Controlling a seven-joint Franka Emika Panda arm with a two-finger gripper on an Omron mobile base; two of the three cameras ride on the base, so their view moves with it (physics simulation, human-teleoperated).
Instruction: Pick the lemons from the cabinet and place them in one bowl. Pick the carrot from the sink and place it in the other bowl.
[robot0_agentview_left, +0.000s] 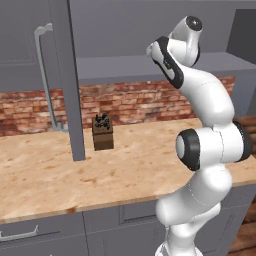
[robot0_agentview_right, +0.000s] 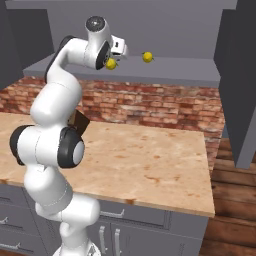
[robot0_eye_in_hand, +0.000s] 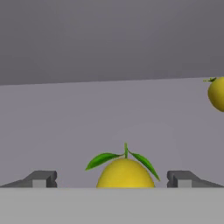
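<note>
**Open hand lined up on the first lemon in the cabinet**

The hand (robot0_eye_in_hand: 112, 178) is wide open and holds nothing. The near lemon (robot0_eye_in_hand: 126, 173) sits between its two fingertips (robot0_eye_in_hand: 41, 178), on the grey shelf (robot0_eye_in_hand: 65, 131) of the cabinet (robot0_agentview_right: 150, 20). The second lemon (robot0_agentview_right: 147, 57) lies on the same shelf, further along from the near lemon and apart from it.

I think the risk is that the round fruit rolls. If the fingers close before the hand is deep enough, they can pinch only the front of the lemon and push it toward the back wall. A push to the side can send it toward the second lemon or off the shelf edge.

Below the cabinet there is a light wooden desk (robot0_agentview_right: 150, 150) and a red brick wall (robot0_agentview_right: 150, 102). A brown knife block (robot0_agentview_left: 103, 132) stands on the desk under the cabinet, beside the open grey door (robot0_agentview_left: 67, 75).
</note>
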